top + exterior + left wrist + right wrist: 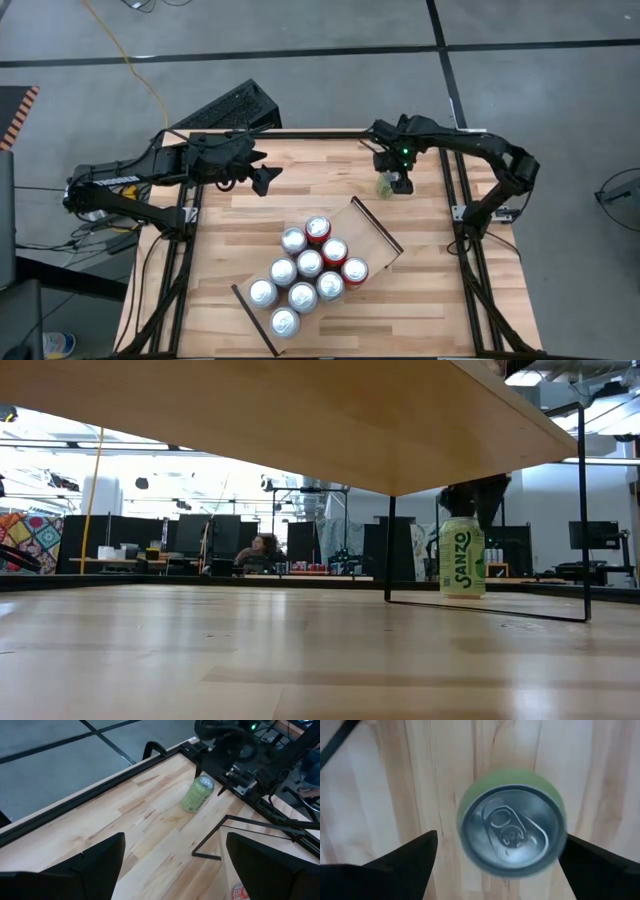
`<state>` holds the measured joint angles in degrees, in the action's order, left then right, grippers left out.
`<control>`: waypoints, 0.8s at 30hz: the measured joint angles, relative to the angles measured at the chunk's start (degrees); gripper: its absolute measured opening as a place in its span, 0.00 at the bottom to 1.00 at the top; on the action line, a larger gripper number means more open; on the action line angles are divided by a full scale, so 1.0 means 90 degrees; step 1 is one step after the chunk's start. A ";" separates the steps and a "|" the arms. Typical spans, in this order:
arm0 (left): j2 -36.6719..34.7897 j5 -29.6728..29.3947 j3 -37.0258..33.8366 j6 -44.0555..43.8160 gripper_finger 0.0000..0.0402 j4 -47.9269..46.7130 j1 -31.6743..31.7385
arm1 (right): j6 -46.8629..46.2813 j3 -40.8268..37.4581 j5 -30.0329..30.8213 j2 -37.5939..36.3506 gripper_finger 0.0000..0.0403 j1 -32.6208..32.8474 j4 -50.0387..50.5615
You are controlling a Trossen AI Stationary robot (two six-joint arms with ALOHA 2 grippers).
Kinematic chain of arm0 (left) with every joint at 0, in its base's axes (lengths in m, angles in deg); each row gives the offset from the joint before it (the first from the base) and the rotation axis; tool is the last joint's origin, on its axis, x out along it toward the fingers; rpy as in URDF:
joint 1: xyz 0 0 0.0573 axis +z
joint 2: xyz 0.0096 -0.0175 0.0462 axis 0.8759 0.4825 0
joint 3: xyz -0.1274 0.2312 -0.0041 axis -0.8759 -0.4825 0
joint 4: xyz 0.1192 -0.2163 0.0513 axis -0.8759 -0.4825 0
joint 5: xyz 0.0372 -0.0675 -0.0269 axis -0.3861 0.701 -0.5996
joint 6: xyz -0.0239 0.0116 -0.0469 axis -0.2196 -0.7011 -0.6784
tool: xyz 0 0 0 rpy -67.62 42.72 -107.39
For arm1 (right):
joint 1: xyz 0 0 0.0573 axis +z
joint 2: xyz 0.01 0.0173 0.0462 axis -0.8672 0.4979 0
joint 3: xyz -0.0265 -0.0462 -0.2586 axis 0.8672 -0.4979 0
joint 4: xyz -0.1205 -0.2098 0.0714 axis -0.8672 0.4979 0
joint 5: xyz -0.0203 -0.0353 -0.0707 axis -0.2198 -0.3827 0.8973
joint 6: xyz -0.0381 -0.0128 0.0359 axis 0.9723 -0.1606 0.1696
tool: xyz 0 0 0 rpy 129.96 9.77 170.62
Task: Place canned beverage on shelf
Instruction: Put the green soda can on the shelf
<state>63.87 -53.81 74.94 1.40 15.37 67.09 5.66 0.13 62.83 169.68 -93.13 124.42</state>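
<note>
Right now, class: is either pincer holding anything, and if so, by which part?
Nothing is held. The right pincer hangs open above the green can, fingers clear of it. The left pincer is open and empty.

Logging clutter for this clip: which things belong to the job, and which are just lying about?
Job:
- green can, upright on the table
- shelf, ten cans on it
- right gripper, open above the green can

Lying about:
- black box on the floor
- left gripper, open, waiting

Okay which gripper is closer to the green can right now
The right. The right gripper hangs directly above the upright green can, fingers spread wide to either side. The left gripper waits open across the table, well apart from it.
</note>
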 joint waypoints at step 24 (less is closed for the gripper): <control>0.0002 -0.0166 0.0000 -0.0161 0.83 0.0005 0.0000 | -0.0469 -0.0435 0.0185 -0.0024 0.93 -0.0003 -0.1188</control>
<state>63.90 -55.30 74.94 -0.05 15.42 67.09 1.44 -3.79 64.50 169.46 -93.16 113.73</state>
